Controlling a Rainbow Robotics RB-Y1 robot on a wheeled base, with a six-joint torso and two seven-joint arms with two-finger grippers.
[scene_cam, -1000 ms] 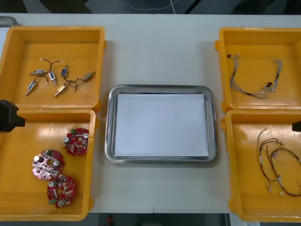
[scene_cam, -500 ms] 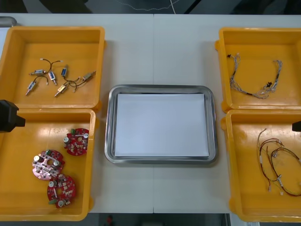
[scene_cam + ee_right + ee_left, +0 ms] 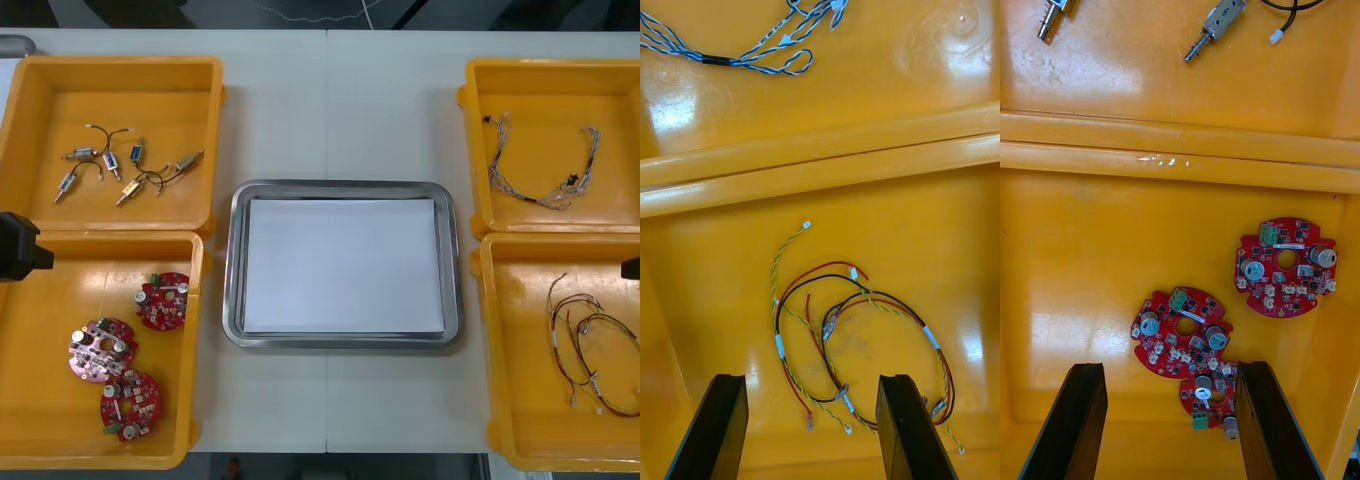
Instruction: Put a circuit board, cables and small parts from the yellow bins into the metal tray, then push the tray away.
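Broadly, the light table (image 3: 330,110) carries a yellow bin at each corner and the tray (image 3: 341,187) lying flat between them. All four bins are smooth, glossy plastic with thick rounded rims. The tray is a shiny metal rectangle with rounded corners, and its floor is plain white.

The near-left bin (image 3: 40,420) holds three boards (image 3: 162,300): round, red and studded with small silver and green components. Two of them overlap at their edges, and the third lies a little apart. The far-left bin (image 3: 30,120) holds the parts (image 3: 120,165), short metal cylinders on thin dark leads, scattered loosely. The far-right bin (image 3: 620,110) holds the blue-white cable (image 3: 540,200), thin and twisted, lying in an open curve. The near-right bin (image 3: 515,400) holds the red-yellow cables (image 3: 600,318), looped with a black one into a loose tangle with small white plugs at the ends.

The left gripper (image 3: 1169,367) hangs above the near-left bin, its fingers (image 3: 1067,420) wide apart and holding nothing, with the overlapping boards beyond them. The right gripper (image 3: 812,379) hangs above the near-right bin, its fingers (image 3: 906,427) likewise spread wide and empty, with the tangle of cables between and beyond them.
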